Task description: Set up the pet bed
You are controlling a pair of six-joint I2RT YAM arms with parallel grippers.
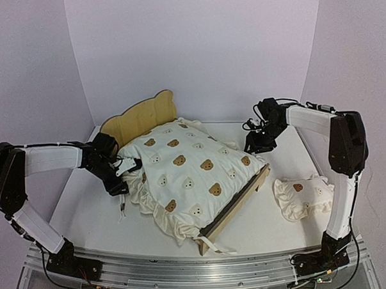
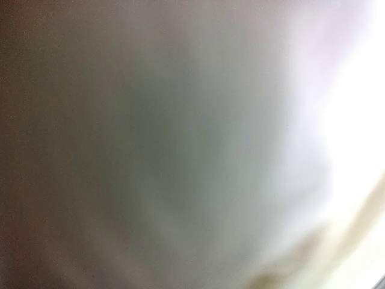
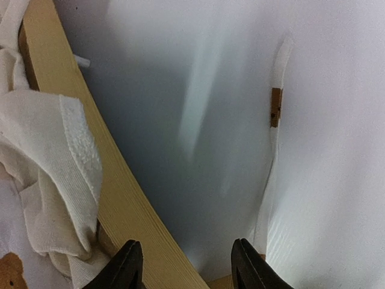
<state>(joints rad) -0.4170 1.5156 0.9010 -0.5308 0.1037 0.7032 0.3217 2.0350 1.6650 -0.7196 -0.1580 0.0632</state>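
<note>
The pet bed (image 1: pixel 249 193) lies diagonally on the white table, its bear-eared plywood headboard (image 1: pixel 147 113) at the back left. A cream bear-print cushion (image 1: pixel 188 173) covers it and spills over the near left edge. My left gripper (image 1: pixel 122 169) presses into the cushion's left side. Its wrist view is filled with blurred pale fabric (image 2: pixel 180 144), so its fingers are hidden. My right gripper (image 3: pixel 186 268) hovers at the bed's far right side, open. The plywood rail (image 3: pixel 114 180) runs in by its left fingertip (image 3: pixel 127 265). Cushion fabric (image 3: pixel 54 156) hangs over that rail.
A small ruffled bear-print pillow (image 1: pixel 303 196) lies on the table to the right of the bed. White ties (image 1: pixel 217 247) trail from the bed's near corner. A white strip with a brown tab (image 3: pixel 275 107) shows beyond the right gripper. White walls enclose the table.
</note>
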